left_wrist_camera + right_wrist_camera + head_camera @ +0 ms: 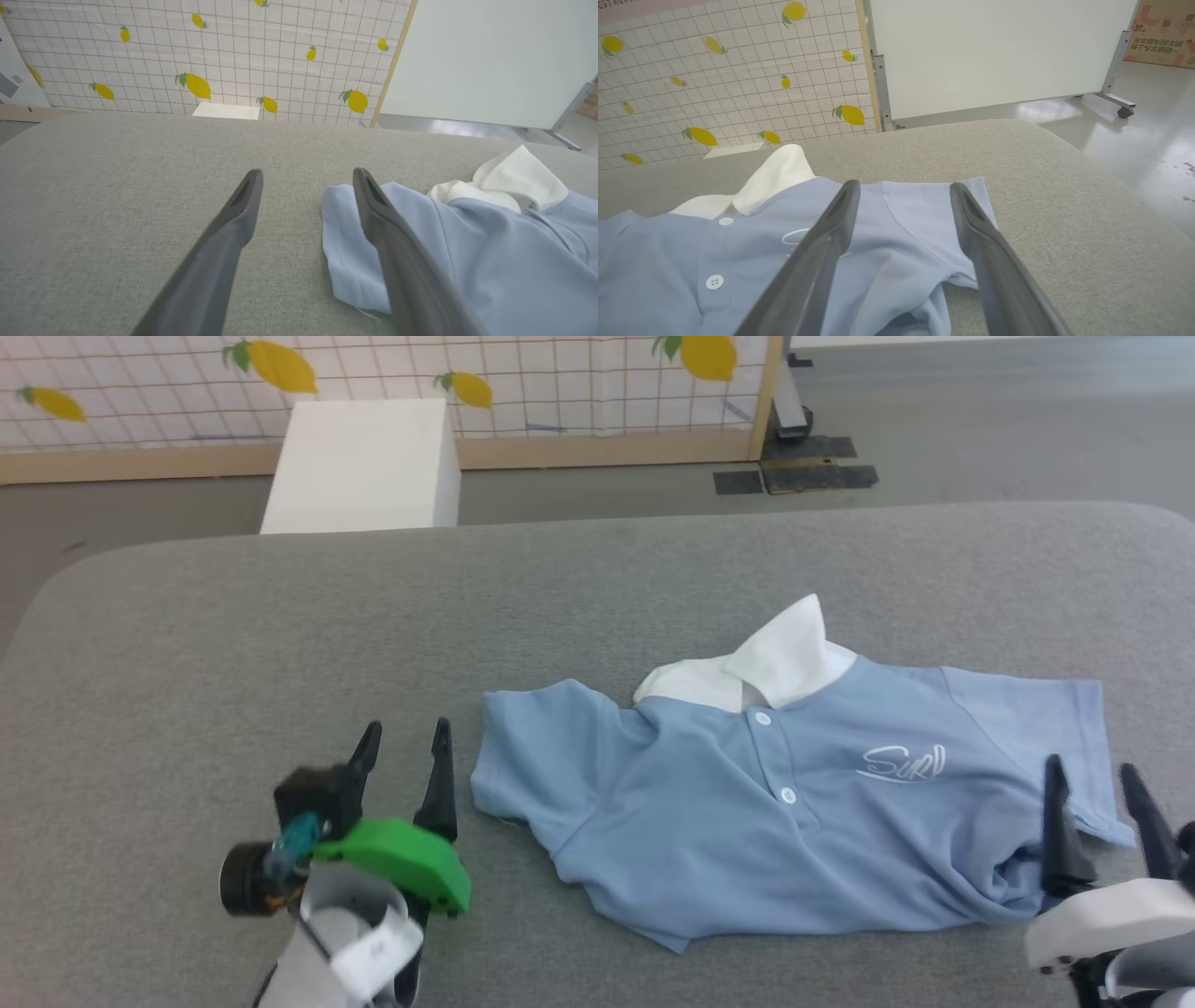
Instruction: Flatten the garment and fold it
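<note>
One garment point(709, 840), lettered "Surf".

From my head camera I read one word: a white cursive logo point(904, 763), "Surf", on the chest of the light blue garment point(794, 840). In my right wrist view, a cardboard box point(1160, 35) on the far floor carries dark printed characters too small to read. A pink strip point(626, 3) at the top edge bears cut-off capitals I cannot make out.
</note>
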You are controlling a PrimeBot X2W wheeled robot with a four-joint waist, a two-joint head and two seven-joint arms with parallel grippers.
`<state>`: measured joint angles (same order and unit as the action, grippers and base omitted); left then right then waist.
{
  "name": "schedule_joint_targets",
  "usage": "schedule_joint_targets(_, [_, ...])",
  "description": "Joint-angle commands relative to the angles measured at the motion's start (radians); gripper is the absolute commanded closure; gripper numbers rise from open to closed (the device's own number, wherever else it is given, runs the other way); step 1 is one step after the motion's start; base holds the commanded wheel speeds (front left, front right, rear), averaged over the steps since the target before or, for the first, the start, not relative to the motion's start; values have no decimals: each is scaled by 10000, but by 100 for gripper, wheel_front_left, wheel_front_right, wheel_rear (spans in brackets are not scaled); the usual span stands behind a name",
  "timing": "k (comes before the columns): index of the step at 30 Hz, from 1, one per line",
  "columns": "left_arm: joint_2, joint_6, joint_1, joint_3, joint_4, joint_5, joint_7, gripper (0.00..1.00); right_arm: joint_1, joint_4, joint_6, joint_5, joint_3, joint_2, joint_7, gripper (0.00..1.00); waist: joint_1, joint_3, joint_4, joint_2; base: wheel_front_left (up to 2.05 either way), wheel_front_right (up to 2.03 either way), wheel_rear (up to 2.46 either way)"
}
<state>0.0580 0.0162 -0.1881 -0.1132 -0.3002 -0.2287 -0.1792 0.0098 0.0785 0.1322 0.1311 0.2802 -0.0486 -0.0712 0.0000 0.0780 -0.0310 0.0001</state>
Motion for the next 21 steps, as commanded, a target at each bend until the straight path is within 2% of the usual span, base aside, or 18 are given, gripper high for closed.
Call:
schedule_joint_targets(1, [92, -90, -478, -10, -243, 44, 320, 0, 155, -220, -15, 59, -307, -17, -151, 0, 0, 203, -294, -1, 0, 0, 0])
schedule_joint_targets(5, [311, -8, -1769, -243, -1379, 169, 1714, 0, 300, -645, -15, 157, -1067, -17, -231, 0, 0, 488, -669, -1, 0, 0, 0])
schedule_joint_targets(10, [406, 64, -3038, -365, -2723, 52, 3504, 0, 62, -776, -15, 121, -1503, -17, -159, 0, 0, 832, -1090, -1, 0, 0, 0])
schedule_joint_targets(15, [627, -299, -3978, -628, -3728, 376, 5262, 0, -156, -783, -15, 369, -1714, -17, -146, 0, 0, 1167, -1396, -1, 0, 0, 0])
schedule_joint_targets(21, [951, -571, -4563, -869, -4418, 667, 6791, 0, -377, -688, -15, 556, -1950, -17, -227, 0, 0, 1423, -1722, -1, 0, 0, 0])
